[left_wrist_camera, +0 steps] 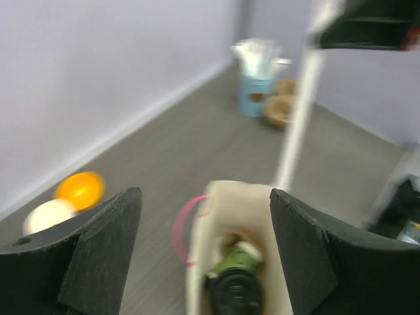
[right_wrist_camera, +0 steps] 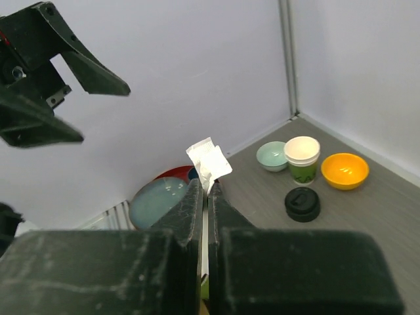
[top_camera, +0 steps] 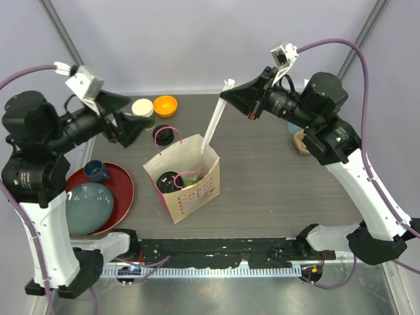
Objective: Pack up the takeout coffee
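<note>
One dark-green cup (top_camera: pixel 187 178) with its black lid (top_camera: pixel 168 181) lies inside the open paper bag (top_camera: pixel 197 190); it also shows in the left wrist view (left_wrist_camera: pixel 244 260). The second green cup (top_camera: pixel 142 110), open and white inside, stands at the back left, with its black lid (top_camera: pixel 163 136) loose on the table beside it. My left gripper (top_camera: pixel 133 123) is open and empty, raised to the left of the bag. My right gripper (top_camera: pixel 226 98) is shut on a white wrapped straw (top_camera: pixel 215 121), whose lower end reaches the bag's mouth.
An orange bowl (top_camera: pixel 165 105) and a mint bowl (right_wrist_camera: pixel 272 156) stand by the open cup. A red tray (top_camera: pixel 125 187) at the front left holds a blue plate (top_camera: pixel 85 209) and a dark-blue cup (top_camera: pixel 96 171). A light-blue cup of straws (left_wrist_camera: pixel 256 92) stands at the back right.
</note>
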Tool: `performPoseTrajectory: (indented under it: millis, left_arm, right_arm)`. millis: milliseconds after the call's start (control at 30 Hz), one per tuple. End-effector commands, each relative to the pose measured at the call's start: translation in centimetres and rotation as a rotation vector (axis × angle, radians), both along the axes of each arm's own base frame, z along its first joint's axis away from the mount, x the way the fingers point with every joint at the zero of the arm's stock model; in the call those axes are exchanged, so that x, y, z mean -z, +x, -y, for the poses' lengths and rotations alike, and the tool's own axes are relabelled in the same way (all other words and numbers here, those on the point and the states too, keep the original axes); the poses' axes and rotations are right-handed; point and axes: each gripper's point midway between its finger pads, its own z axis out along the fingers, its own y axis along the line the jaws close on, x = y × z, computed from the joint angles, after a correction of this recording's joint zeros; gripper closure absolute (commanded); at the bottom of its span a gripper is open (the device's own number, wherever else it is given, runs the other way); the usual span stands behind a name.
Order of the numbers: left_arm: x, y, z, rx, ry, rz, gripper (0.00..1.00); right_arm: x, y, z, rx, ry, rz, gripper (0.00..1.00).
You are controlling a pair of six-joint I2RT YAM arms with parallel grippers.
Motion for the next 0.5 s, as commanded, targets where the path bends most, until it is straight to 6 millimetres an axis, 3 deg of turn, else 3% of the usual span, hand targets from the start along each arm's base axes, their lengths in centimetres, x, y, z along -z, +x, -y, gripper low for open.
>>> performPoseTrajectory:
  millis: [0,33,100,167,200,300,367,400,467]
  left_arm:
    - [1.7,-2.1,6.6,0.243,-0.047,-0.183,0.14]
    - [2.0,-2.9,8.5,0.316,-0.027,-0.191,0.11]
    - [4.0,-1.9,10.1,0.351,0.011,-0.261,0.09]
    - [5.7,-2.1,11.6,0.408,0.075,-0.29,0.07]
    - [6.5,-1.7,12.2,0.425,0.098,-0.305,0.07]
    - [6.4,-1.5,12.4,0.44,0.12,-0.25,0.07]
    - [6.8,-0.9,12.3,0.415,0.128,-0.223,0.13]
    - [6.0,-1.0,12.2,0.415,0.115,-0.181,0.18]
    - [6.4,-0.9,12.3,0.417,0.117,-0.177,0.39]
  right_arm:
    - [-2.1,-1.3,-2.3,-0.061,0.089,-0.006,0.99]
    - [-2.2,-1.5,-2.7,-0.073,0.091,-0.007,0.99]
    - [-2.0,-2.0,-4.2,-0.105,0.089,-0.016,0.99]
    - [-1.6,-2.2,-5.5,-0.13,0.08,-0.024,0.99]
    - [-2.0,-2.8,-6.1,-0.151,0.083,-0.021,0.99]
    - [-1.8,-3.1,-7.1,-0.175,0.073,-0.026,0.99]
    - [-1.9,-3.2,-7.4,-0.184,0.073,-0.027,0.99]
    - [-1.9,-3.2,-7.7,-0.192,0.073,-0.027,0.99]
    - [-2.1,-3.4,-7.7,-0.201,0.069,-0.015,0.99]
